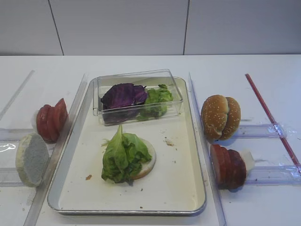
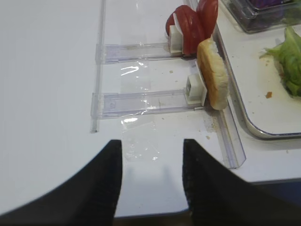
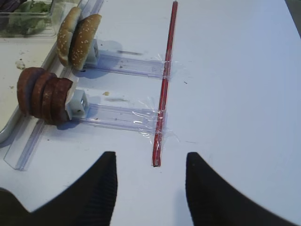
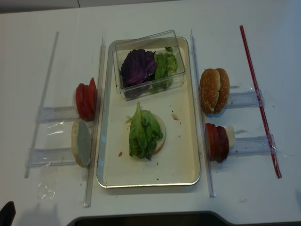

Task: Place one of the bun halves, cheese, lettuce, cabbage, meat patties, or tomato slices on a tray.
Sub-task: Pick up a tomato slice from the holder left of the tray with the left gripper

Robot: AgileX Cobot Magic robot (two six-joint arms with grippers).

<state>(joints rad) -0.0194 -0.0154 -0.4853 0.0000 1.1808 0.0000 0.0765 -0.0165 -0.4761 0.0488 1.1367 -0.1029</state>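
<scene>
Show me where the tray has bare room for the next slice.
Bare: the tray floor right of the lettuce on its bun half, and the near strip below it. Crowded: the far end, filled by the clear box.

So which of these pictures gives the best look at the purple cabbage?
The first exterior high view: the cabbage fills the left of the clear box, large and sharp. The realsense overhead view shows it whole but smaller. The left wrist view catches just a purple edge, and the right wrist view barely shows it.

Lab-style test bench, white table (image 1: 141,63), taped clear holders (image 3: 124,117)
</scene>
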